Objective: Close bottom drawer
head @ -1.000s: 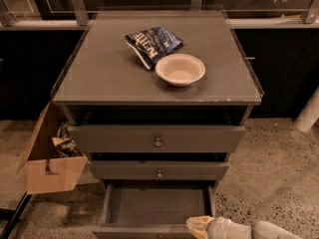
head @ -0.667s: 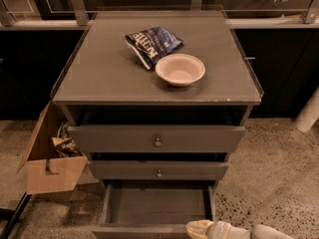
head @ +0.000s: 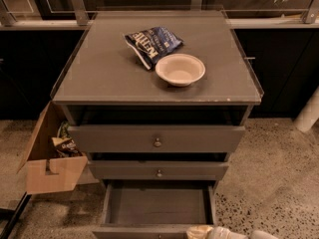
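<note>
Right, my gripper (head: pixel 202 231) sits low at the front rim of the bottom drawer (head: pixel 157 205), which is pulled wide out just beyond me; how my grip stands, I can't make out. Further beyond are the middle drawer (head: pixel 158 171) and top drawer (head: pixel 157 139), then a bowl (head: pixel 180 69) touching a chip bag (head: pixel 152 43). A cardboard box (head: pixel 50 171) sits well left.
</note>
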`<act>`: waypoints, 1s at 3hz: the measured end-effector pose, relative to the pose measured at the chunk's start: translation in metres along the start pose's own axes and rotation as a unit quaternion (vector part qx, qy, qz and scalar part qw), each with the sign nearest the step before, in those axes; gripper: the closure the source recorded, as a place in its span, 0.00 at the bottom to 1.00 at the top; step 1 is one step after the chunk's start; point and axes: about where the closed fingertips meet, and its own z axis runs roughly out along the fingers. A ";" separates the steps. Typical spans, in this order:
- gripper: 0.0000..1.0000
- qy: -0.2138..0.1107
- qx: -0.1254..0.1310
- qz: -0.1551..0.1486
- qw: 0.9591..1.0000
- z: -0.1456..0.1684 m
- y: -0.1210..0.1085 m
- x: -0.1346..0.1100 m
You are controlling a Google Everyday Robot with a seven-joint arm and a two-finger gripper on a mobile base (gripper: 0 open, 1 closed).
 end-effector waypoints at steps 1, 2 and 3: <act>1.00 0.002 0.008 0.015 1.000 0.006 -0.006 0.020; 1.00 0.009 0.016 0.027 0.999 0.010 -0.013 0.037; 1.00 0.035 0.026 0.039 0.998 0.016 -0.018 0.056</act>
